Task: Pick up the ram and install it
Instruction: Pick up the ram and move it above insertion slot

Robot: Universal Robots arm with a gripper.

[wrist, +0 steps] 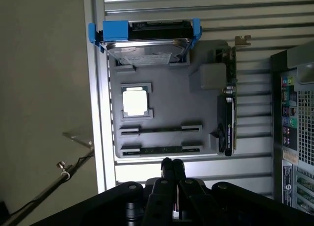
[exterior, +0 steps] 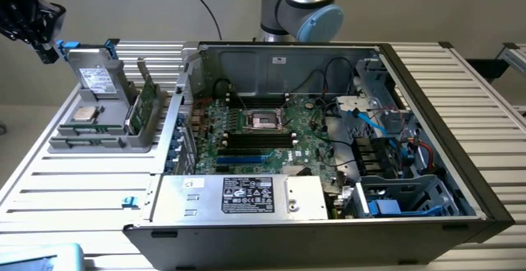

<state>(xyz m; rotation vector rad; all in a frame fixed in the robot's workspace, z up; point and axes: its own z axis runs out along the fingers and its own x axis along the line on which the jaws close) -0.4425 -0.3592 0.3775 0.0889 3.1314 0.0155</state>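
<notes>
Claw (wrist: 172, 165) is pressed together with nothing in it, hanging high over the tray (wrist: 167, 98), which sits to the exterior view's left of the case (exterior: 279, 68). Ram (wrist: 161, 150) lies flat in the tray's end slot, the 1 farthest from the drive (wrist: 147, 44), well below the tips. Its long axis runs along the line through the 2 fingertips, not across it.

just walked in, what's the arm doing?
The arm's gripper hovers above the gray parts tray next to the open PC case, shut and holding nothing. The ram lies in its tray slot, not yet picked up. The motherboard has black memory slots that look empty.
</notes>
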